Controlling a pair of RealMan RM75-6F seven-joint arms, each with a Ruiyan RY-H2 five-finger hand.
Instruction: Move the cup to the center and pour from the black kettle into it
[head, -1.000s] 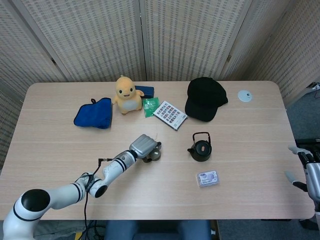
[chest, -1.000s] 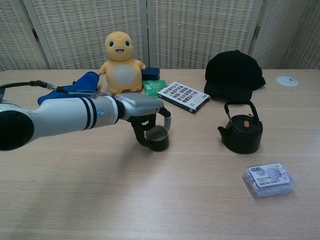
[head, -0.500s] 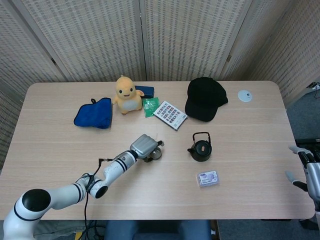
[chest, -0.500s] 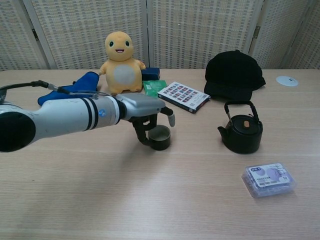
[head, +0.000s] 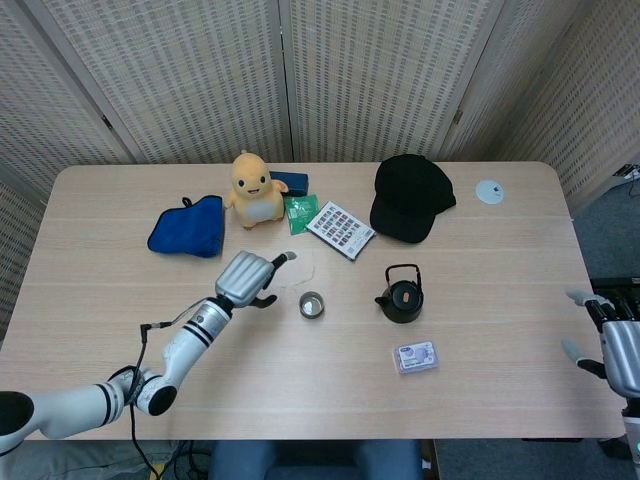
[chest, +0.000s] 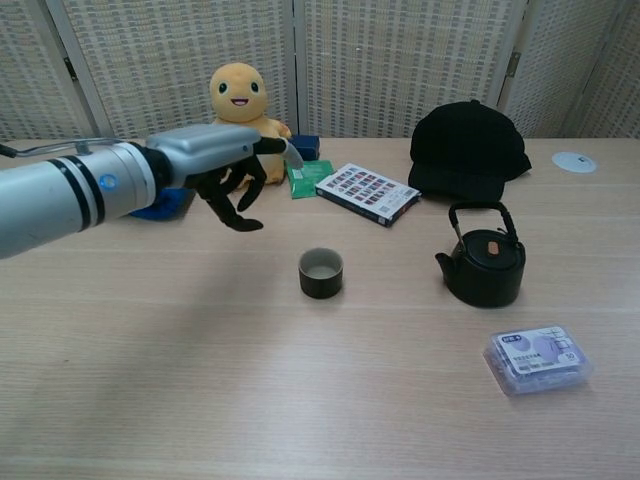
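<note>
cup (chest: 321, 272) sits alone, just right of my left hand (chest: 228, 180) | fingers spread, holding nothing | next: right hand (head: 612, 345) grabs black kettle (chest: 485, 266)

A pale wood-grain worktop (head: 120, 290) with rounded corners is filling the scene under even, soft light. Behind it, woven beige folding screens (head: 200, 80) are standing as a backdrop, and grey floor (head: 610, 225) is showing at the right.

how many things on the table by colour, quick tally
black: 2, kettle, cap
blue: 2, cloth, small box
yellow: 1, plush toy
green: 1, packet
other: 4, cup, card box, clear case, white disc
total: 10
</note>
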